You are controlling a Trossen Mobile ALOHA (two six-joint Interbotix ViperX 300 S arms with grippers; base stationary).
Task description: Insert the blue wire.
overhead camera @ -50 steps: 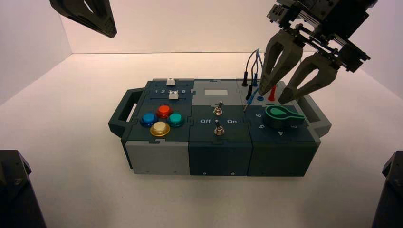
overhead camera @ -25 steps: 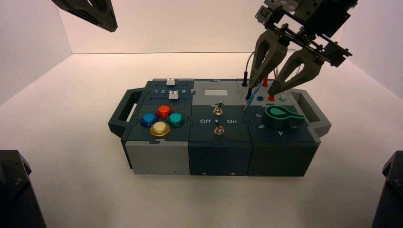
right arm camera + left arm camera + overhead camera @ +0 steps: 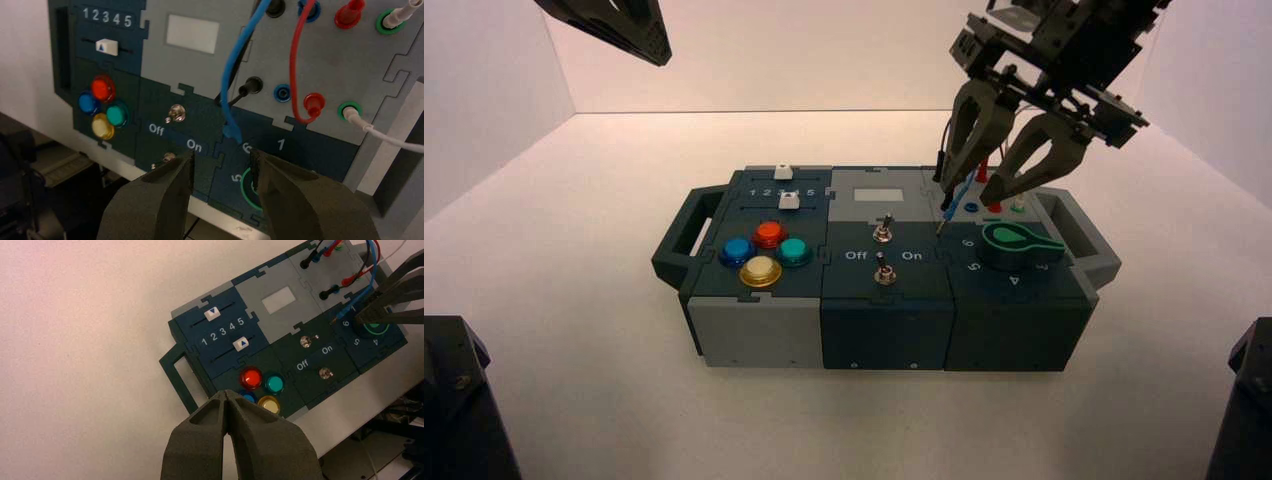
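Observation:
The blue wire (image 3: 227, 75) loops down across the grey socket panel. Its free blue plug (image 3: 232, 131) lies loose on the box beside the knob's "6", in no socket. Next to the black plug, a blue socket (image 3: 281, 92) stands empty. My right gripper (image 3: 221, 160) is open, its tips straddling the spot just short of that plug and touching nothing. From above, the right gripper (image 3: 969, 195) hangs over the plug (image 3: 949, 207) at the box's back right. The left gripper (image 3: 227, 395) is shut and empty, parked high at the back left (image 3: 614, 25).
A black plug (image 3: 250, 86), a red wire's plug (image 3: 313, 102) and a white wire in a green socket (image 3: 350, 110) crowd the same panel. The green knob (image 3: 1014, 240) sits just in front. Two toggles (image 3: 882, 232), four coloured buttons (image 3: 764, 255) and sliders lie to the left.
The right gripper has come down and shifted left toward the socket panel, closing in on the loose blue plug while staying open. The left arm and the box have not moved.

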